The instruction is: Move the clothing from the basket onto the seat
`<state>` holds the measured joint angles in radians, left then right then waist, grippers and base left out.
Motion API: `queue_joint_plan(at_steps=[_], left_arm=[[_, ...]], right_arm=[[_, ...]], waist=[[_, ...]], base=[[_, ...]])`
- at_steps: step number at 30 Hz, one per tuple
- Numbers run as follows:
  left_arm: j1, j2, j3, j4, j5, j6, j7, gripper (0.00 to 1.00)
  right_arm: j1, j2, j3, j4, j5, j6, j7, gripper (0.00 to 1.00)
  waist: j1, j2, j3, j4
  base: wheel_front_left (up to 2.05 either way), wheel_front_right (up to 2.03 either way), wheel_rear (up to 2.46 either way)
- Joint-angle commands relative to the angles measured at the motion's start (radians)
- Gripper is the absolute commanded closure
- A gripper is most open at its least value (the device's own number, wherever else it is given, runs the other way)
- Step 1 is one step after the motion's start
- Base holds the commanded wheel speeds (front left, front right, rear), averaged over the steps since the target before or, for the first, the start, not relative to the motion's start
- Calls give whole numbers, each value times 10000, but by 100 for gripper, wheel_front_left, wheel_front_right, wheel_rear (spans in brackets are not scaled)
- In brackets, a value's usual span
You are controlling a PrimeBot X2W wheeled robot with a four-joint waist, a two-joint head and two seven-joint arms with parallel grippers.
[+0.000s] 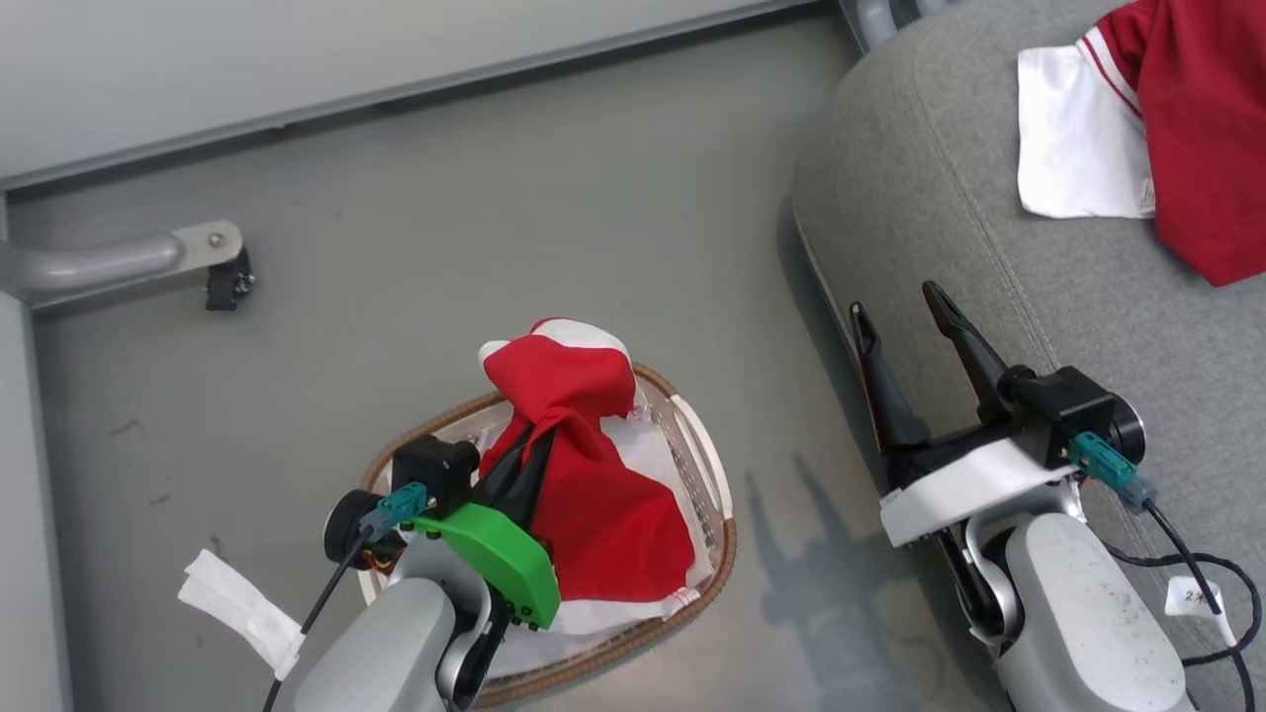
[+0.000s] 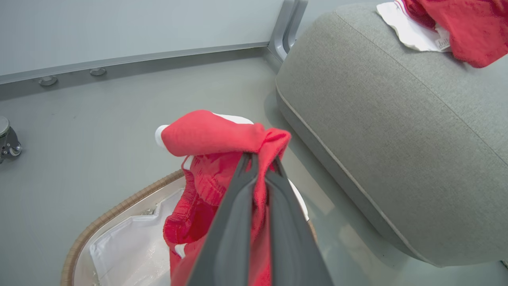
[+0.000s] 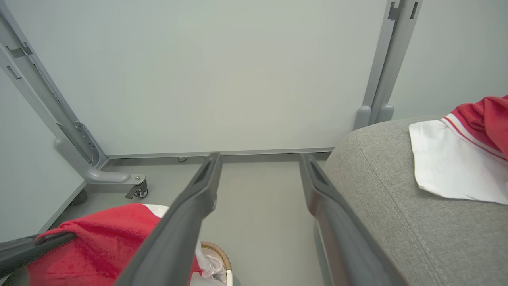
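As L fingers [image 2: 234,222] pinch clothing [image 2: 206,135], hangs vert.

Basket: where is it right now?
Head view, lower centre: the basket sits on the grey floor, to the left of the seat, beneath the left claw, which is shut on a red garment.

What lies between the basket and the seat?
A strip of bare grey floor separates the basket from the seat; in the head view, nothing lies on it but a shadow.
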<state>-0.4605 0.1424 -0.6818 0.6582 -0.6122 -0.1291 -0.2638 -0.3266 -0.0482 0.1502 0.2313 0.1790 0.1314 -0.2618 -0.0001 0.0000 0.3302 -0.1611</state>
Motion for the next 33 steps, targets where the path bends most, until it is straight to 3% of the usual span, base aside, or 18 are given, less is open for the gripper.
queue_joint_plan(at_steps=[1,23,33], left_arm=[[210,-30,143,-164,185,-25,-11,100],[896,-511,1826,-2758,1219,-25,-11,100],[930,-645,1896,-3197,1310,-25,-11,100]], right_arm=[[209,-47,-71,42,57,-14,-48,0],[1872,-47,-152,619,184,-14,-48,0],[1872,-42,1087,786,-78,-14,-48,0]], waist=[[1,0,-1180,812],[1,0,-3140,1427],[1,0,-3243,1577]], base=[[0,0,0],[0,0,0],[0,0,0]])
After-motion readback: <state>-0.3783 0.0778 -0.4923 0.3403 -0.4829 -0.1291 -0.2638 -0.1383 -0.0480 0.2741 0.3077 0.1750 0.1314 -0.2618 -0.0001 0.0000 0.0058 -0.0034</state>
